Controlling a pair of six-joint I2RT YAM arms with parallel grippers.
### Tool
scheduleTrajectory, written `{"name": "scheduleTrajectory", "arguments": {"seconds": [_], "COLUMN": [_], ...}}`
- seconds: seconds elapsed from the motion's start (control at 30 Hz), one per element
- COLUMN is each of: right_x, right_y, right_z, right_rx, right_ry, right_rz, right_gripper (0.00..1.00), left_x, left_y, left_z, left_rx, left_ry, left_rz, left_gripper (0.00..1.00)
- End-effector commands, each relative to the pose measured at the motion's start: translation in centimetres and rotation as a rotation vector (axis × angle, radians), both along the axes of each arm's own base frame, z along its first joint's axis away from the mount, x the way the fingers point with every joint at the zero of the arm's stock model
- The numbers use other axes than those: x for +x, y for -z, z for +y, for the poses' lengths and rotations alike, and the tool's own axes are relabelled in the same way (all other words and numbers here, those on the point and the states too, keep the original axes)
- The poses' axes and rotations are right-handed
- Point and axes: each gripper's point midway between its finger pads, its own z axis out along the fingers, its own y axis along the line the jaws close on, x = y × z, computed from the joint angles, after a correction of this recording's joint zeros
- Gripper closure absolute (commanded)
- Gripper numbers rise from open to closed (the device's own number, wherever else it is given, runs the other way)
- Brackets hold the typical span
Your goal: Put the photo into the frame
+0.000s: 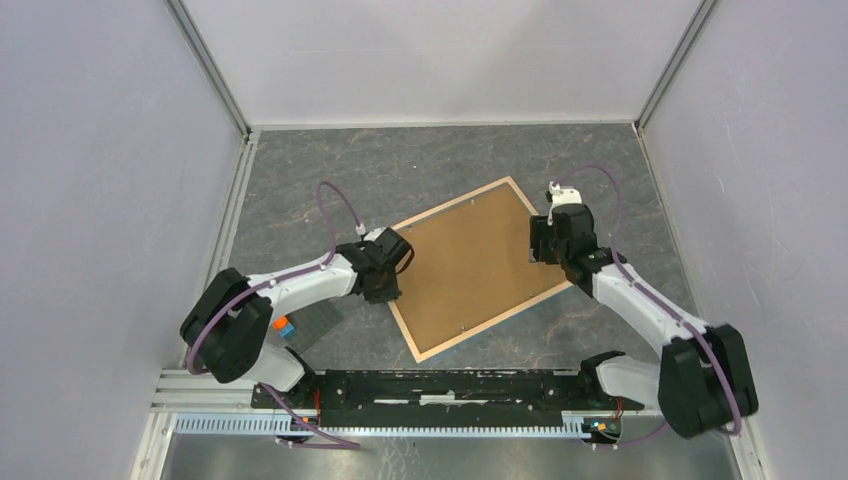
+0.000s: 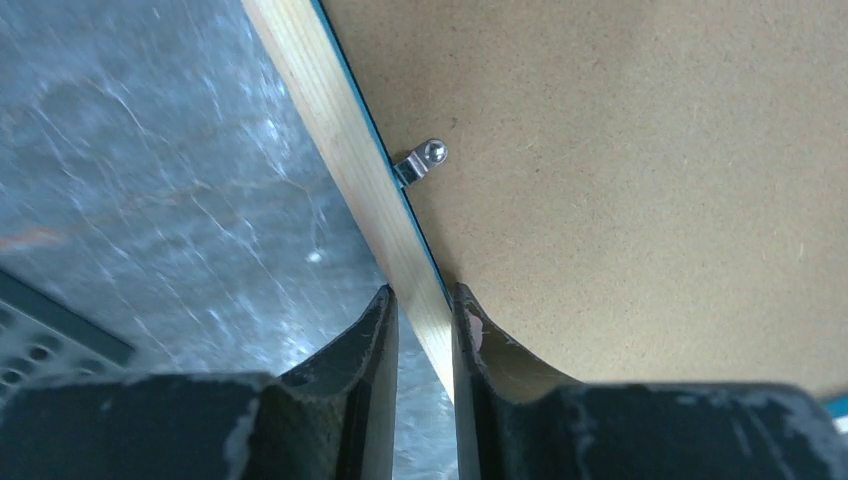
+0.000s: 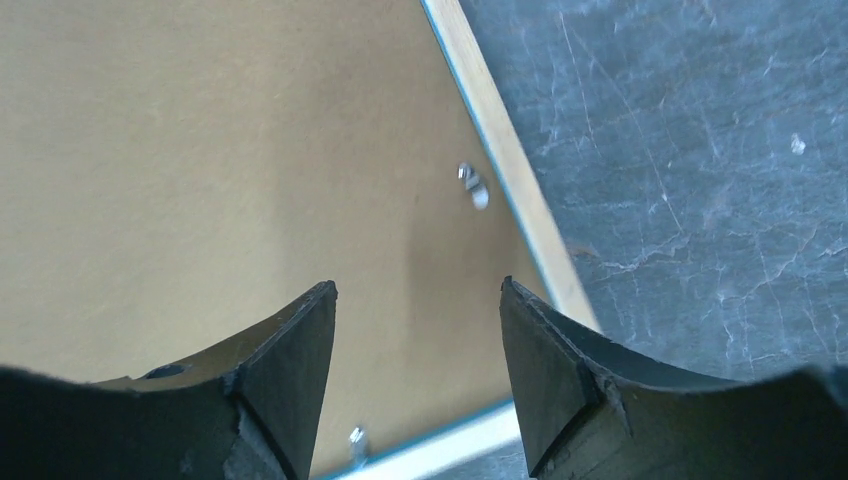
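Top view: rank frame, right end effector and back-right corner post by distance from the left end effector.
1. frame: its left rail is pinched in the left end effector.
2. right end effector: over the frame's opposite side.
3. back-right corner post: far right, well beyond.

Top camera high, rear, looking down; wrist cameras close over opposite edges of frame (image 1: pixel 495 322), shared overhead.

**Colour rundown: lots of brown and grey**

The frame (image 2: pixel 345 130) has a pale wood rim with a thin blue-teal line along its inner edge. The backing board (image 1: pixel 470 260) is plain tan-brown, and the little clip (image 2: pixel 422 162) is shiny silver. The tabletop (image 1: pixel 400 170) is dark grey, marbled with pale veins. The left end effector (image 2: pixel 424 295) and right end effector (image 3: pixel 415 290) are matte black with whitish scuffs. Cables (image 1: pixel 330 205) are purple.
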Motion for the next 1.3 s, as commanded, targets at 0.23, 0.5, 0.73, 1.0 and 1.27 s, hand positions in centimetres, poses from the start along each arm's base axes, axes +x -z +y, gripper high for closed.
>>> {"name": "scheduleTrajectory", "arguments": {"seconds": [0.23,0.5,0.73,1.0,1.27], "right_x": [0.7,1.0,1.0,0.7,0.5], "right_y": [3.1,4.5,5.5,6.2,6.7], "right_z": [-4.5,-3.2,-2.6,-2.5,-2.7], "right_rx": [-0.219,-0.174,-0.154,-0.147,-0.157], "right_ry": [0.115,0.05,0.032,0.024,0.031], "right_rz": [0.14,0.154,0.172,0.193,0.213], "right_gripper": [0.39,0.47,0.5,0.52,0.53], "left_x": [3.4,3.3,3.4,3.5,3.4], "left_y": [0.6,1.6,1.7,1.7,1.7], "left_z": [5.7,5.6,5.6,5.5,5.5], "left_rx": [0.186,0.18,0.181,0.179,0.177], "left_ry": [0.12,0.126,0.123,0.123,0.125], "left_rz": [-0.031,-0.012,-0.014,-0.015,-0.014], "left_gripper": [0.98,0.98,0.98,0.98,0.98]}}
